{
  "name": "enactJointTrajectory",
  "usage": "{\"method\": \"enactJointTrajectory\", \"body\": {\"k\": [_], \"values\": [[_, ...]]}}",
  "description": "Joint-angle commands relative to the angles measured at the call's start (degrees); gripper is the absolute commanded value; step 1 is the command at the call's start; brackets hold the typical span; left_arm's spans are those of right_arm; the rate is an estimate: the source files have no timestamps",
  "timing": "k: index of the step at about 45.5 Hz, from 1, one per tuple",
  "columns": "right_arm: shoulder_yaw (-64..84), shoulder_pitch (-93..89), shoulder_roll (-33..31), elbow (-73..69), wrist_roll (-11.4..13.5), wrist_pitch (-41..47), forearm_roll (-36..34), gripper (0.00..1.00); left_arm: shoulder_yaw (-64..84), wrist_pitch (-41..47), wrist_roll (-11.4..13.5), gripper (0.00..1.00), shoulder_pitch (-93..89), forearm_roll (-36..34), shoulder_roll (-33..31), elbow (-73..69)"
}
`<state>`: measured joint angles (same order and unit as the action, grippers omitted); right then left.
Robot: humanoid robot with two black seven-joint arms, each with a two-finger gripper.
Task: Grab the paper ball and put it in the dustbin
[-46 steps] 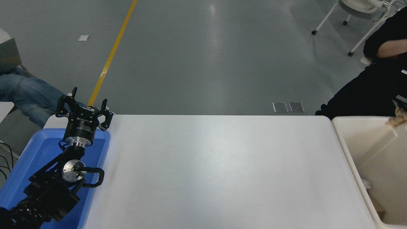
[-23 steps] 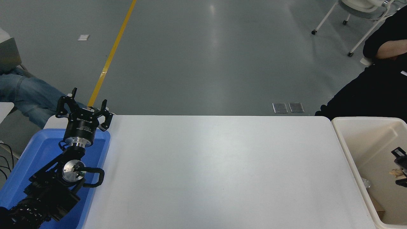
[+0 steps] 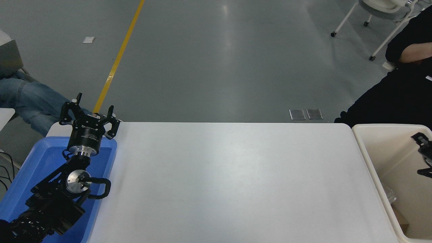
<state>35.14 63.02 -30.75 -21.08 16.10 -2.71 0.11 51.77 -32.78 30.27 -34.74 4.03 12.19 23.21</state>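
Observation:
The dustbin (image 3: 388,145) is a cream-white bin standing at the table's right end, cut off by the picture's right edge. My right gripper (image 3: 418,154) comes in from the right edge over the bin's inside. It is open, with nothing between its fingers (image 3: 418,137). The paper ball is not in view. My left gripper (image 3: 90,113) is open and parked at the lower left, above the blue tray.
A shallow blue tray (image 3: 37,162) lies under the left arm at the table's left end. A crinkly clear scrap (image 3: 389,196) and a brown piece (image 3: 401,222) lie low in the bin. A person in black (image 3: 398,91) sits at the far right. The white table (image 3: 236,182) spans the middle.
A second ago a tan wad showed at the right edge above the bin. Then the right gripper was low in the bin with the wad between its fingers. Now it is higher and empty.

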Motion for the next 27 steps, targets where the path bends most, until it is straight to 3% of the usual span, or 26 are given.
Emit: {"method": "enactJointTrajectory", "body": {"k": [1, 18, 27], "values": [[8.9, 15.5, 5.6, -5.9, 0.0, 3.5, 0.4, 1.0, 0.0, 0.0, 0.0, 0.99, 0.0, 0.0, 0.0, 0.0], [15.0, 28.6, 20.0, -14.4, 0.4, 17.6, 0.4, 1.0, 0.0, 0.0, 0.0, 0.99, 0.0, 0.0, 0.0, 0.0], [15.6, 39.5, 20.7, -29.5, 0.7, 28.8, 0.4, 1.0, 0.0, 0.0, 0.0, 0.99, 0.0, 0.0, 0.0, 0.0]]}}
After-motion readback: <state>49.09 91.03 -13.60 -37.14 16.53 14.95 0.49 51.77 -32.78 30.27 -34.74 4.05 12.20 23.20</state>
